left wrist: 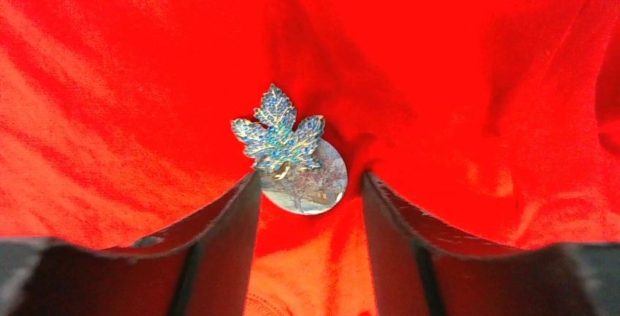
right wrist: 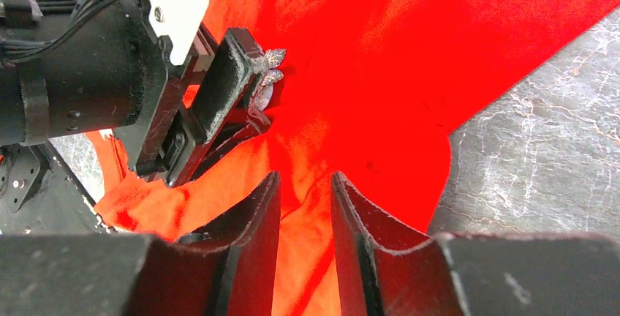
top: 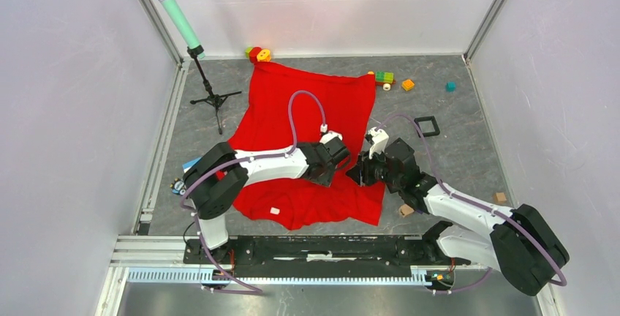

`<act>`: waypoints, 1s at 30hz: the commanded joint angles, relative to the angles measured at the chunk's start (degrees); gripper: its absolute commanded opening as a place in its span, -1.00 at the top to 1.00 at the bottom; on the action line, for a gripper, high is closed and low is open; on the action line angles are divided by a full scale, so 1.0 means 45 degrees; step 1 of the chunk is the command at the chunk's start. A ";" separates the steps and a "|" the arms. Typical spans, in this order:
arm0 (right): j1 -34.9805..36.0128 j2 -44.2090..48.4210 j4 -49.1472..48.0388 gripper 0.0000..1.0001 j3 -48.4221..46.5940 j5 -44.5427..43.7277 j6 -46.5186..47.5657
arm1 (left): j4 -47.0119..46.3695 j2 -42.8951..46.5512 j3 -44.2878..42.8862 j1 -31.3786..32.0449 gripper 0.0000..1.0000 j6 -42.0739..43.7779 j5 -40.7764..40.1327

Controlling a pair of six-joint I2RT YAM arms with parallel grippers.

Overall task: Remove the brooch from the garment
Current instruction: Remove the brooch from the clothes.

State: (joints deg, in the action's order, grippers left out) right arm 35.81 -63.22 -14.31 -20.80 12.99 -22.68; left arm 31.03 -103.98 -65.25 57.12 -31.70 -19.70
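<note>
Leaf brooch [left wrist: 280,132] sits on raised fold of red shirt [left wrist: 110,111], round shiny disc [left wrist: 327,181] behind it. My left pincer [left wrist: 308,178] open, fingers either side of brooch's lower edge, close, no grip yet. My right pincer [right wrist: 305,184] low over shirt near its edge, fingers nearly together. Cloth shows in gap, cannot tell if pinched.

Brooch likely light, rigid metal, leaf points thin, stones slick. Best hold: across leaf body, not tips. Shirt soft and would probably lift with brooch, so hold it down nearby.
</note>
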 commanded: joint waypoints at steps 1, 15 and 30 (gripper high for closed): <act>-0.0060 0.0173 -0.0024 0.26 0.0091 -0.0331 0.0239 | 0.0074 -0.0402 -0.0056 -0.0157 -0.02 -0.0265 -0.0698; 0.0005 -0.1011 -0.0928 0.25 -0.0305 0.1077 0.0365 | -0.2412 0.3395 0.2805 -0.2115 0.42 0.0425 0.3100; 0.1581 -0.4468 -0.1435 -0.42 -0.2347 -0.0169 0.0097 | -0.3613 0.4328 0.4280 -0.4038 0.57 0.0633 0.4897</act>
State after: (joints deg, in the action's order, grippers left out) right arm 42.02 -80.66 -18.74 -27.24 15.09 -22.33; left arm 17.28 -86.32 -47.07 40.34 -30.98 0.34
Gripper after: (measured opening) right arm 0.716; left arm 0.225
